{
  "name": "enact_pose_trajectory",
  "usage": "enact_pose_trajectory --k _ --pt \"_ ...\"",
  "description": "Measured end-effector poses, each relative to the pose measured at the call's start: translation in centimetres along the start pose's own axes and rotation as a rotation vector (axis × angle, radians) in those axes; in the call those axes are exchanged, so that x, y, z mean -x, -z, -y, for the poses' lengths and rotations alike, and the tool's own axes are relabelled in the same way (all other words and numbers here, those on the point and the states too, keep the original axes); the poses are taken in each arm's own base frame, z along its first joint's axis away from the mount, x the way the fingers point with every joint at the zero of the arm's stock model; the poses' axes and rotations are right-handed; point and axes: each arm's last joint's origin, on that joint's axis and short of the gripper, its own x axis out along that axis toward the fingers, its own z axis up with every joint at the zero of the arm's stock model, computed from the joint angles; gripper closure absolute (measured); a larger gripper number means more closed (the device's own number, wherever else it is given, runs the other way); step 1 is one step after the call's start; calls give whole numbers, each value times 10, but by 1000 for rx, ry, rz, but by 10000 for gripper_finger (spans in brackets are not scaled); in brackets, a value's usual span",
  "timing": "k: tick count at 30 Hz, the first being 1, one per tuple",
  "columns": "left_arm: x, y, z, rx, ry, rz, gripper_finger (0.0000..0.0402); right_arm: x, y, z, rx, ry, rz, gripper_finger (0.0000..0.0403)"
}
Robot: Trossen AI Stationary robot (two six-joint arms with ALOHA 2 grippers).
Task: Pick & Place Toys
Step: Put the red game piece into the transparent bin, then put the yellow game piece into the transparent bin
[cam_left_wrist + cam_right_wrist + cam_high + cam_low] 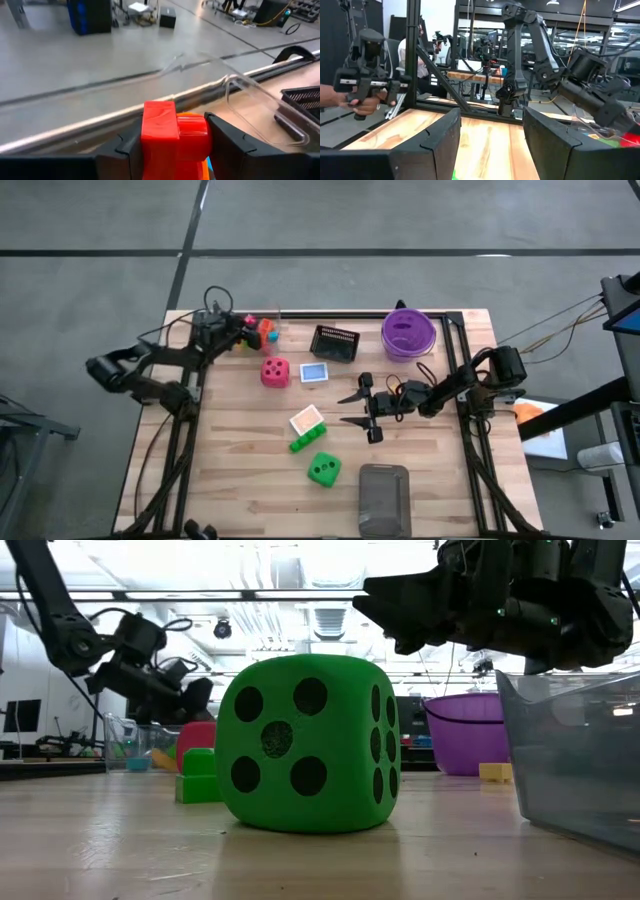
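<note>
Left gripper (248, 332), upper left of the bench (250, 440), clamps a red brick (167, 131) beside a clear cup (270, 330). Right gripper (352, 409), centre, empty with fingers parted, near the green die (323, 469).

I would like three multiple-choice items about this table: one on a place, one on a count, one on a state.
1. Where is the round purple plastic bowl?
A. far edge, beside the black mesh basket
B. near edge
C. under the left arm

2. How many big dotted dice lie on the wooden table?
A. one
B. two
C. four

3. What does the left tool do?
A. hangs open
B. grips a red plastic brick
C. grips a card

Answers: 1 A, high view shows them side by side; 2 B, red dotted die and green dotted die; 3 B, brick between its fingers.
</note>
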Motion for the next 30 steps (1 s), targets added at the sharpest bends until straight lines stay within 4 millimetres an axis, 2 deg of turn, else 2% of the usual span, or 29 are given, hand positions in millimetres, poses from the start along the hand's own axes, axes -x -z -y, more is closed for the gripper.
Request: enact_pose_trajectory --k 7,11,15,20,25,30 --pt "-3 -5 2 25 18 13 96 0 2 0 -13 -2 -18 192" --pt "3 -15 3 39 38 61 48 0 3 0 -21 -2 -27 192" --pt "13 -24 6 52 93 89 33 0 3 0 -26 -2 -27 192" --pt "29 -37 26 31 364 143 31 0 6 0 -33 4 -65 192" --pt "52 -39 67 -59 667 163 31 -1 15 1 -62 59 -176 192" --pt "76 -21 116 -197 862 147 30 -8 14 7 -50 173 -376 192"
